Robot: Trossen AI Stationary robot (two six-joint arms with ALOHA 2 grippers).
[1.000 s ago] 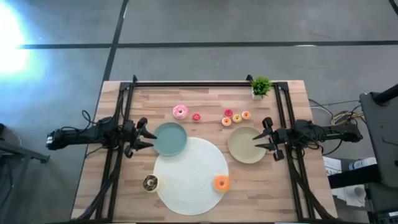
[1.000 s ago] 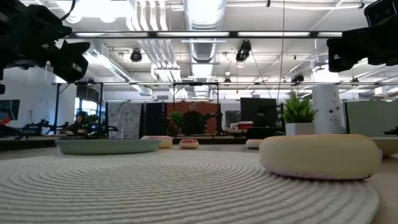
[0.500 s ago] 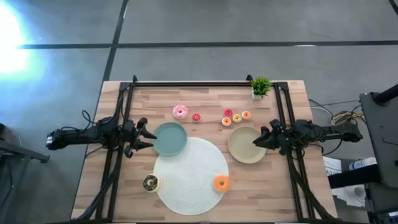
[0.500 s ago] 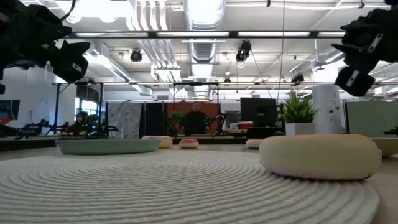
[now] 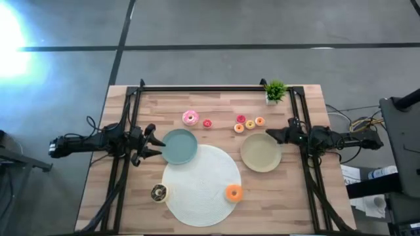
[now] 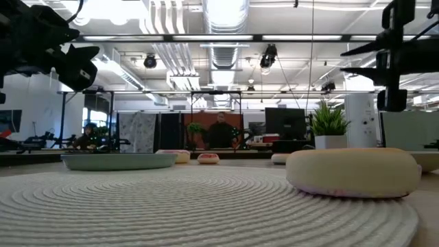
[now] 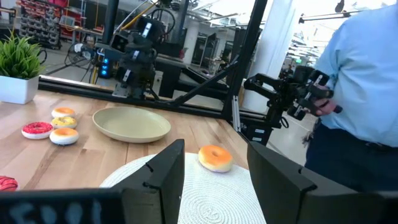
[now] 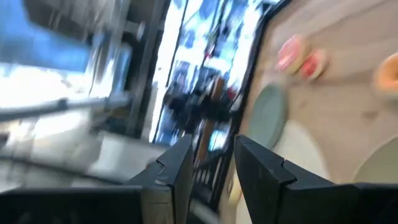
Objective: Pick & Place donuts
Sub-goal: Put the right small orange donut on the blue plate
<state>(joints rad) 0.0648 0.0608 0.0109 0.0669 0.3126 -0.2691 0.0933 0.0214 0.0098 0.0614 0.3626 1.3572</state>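
In the high view the pink-frosted donut [image 5: 190, 117] and several tiny donuts [image 5: 249, 124] lie on the wood toward the far side. The orange donut [image 5: 233, 193] rests on the white mat [image 5: 200, 180]. The dark brown donut [image 5: 158, 193] sits at the mat's left edge. My left gripper [image 5: 155, 145] hovers open just left of the teal plate [image 5: 179, 146]. My right gripper [image 5: 270, 135] hangs open above the far right rim of the beige plate [image 5: 261, 152], rolled onto its side. The left wrist view shows the orange donut [image 7: 214, 157] ahead between my fingers.
A small potted plant [image 5: 275, 90] stands at the far right corner. Black rails run along the table's left, right and far sides. A person in a light blue shirt [image 7: 360, 93] stands beyond the table in the left wrist view.
My right gripper has rolled about its own axis, so its fingers no longer lie spread flat, and it has shifted from over the beige plate's right side toward the far edge. The left arm and all donuts have stayed put.
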